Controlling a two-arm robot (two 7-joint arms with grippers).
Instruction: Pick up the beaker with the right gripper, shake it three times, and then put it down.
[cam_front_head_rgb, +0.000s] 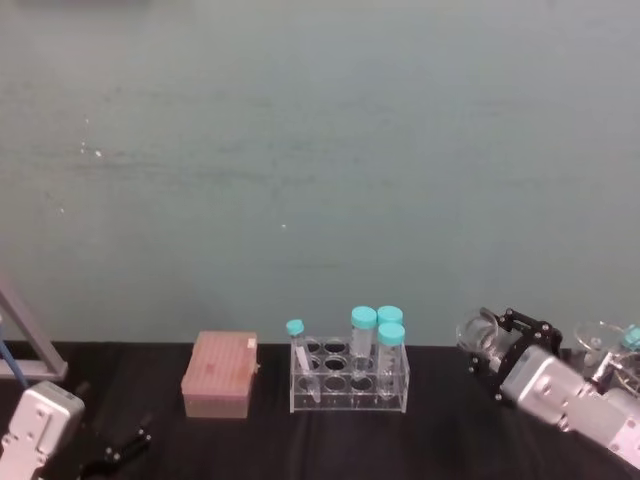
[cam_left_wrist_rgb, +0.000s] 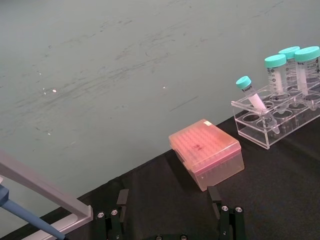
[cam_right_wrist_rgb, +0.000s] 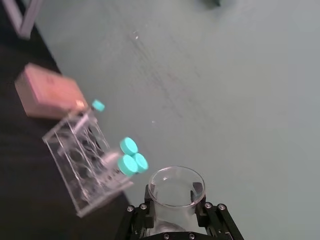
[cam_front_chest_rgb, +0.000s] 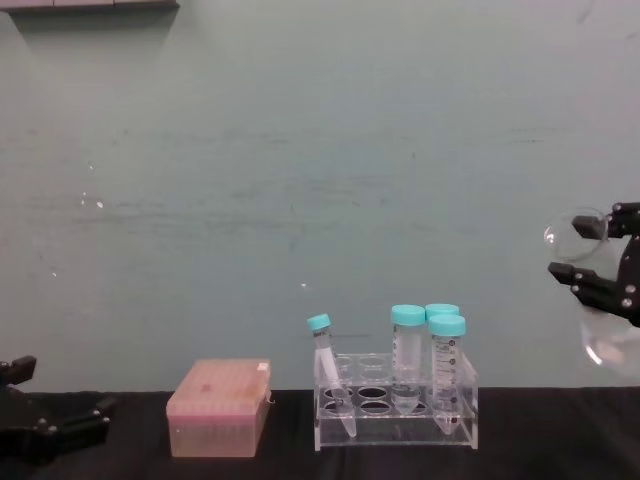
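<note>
Beaker (cam_front_head_rgb: 478, 333): clear glass, held tilted in the air at far right, above the bench (cam_front_head_rgb: 450, 440) and right of the rack (cam_front_head_rgb: 350, 385).
Right gripper (cam_front_head_rgb: 488, 340): jaws clenched on the beaker's neck.
Left gripper (cam_left_wrist_rgb: 168, 192): low at the left, just over the bench, jaws spread and holding nothing.
Rack: clear, holds four teal-capped tubes (cam_front_head_rgb: 363, 330), one leaning.
Pink box (cam_front_head_rgb: 220, 375): on the bench, just left of the rack, not touching it.
</note>
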